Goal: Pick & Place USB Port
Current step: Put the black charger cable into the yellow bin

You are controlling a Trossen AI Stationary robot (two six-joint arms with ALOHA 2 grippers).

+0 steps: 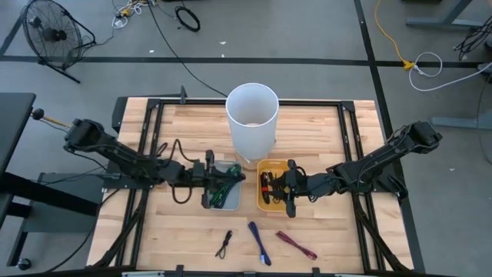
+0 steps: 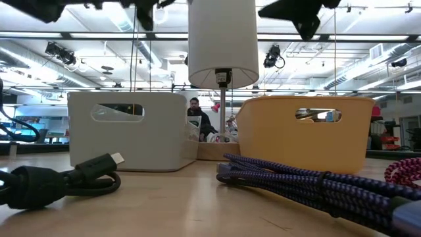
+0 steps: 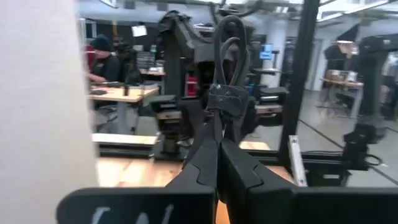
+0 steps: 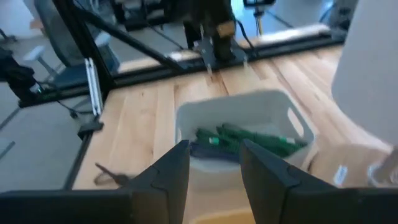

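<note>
Two arms over the two bins at table centre, loose cables in front.

Nearest the low camera: black cable [image 2: 59, 179] at 8 o'clock and purple braided cable [image 2: 309, 184] at 4 o'clock, both flat on the table [image 1: 323, 231]; a dark red cable [image 1: 297, 245] lies just beside the purple one. Behind them, white bin [image 1: 227, 188] holding green cables [image 4: 249, 138], orange bin [image 1: 270, 194] to its 3 o'clock, tall white cylinder [image 1: 251, 119] at 12 o'clock. Left gripper [image 3: 217, 149] above white bin, fingers pressed together, pinching a coiled black cable [image 3: 229, 68]. Right gripper [image 4: 214, 165] above orange bin, fingers spread, holding nothing.
</note>
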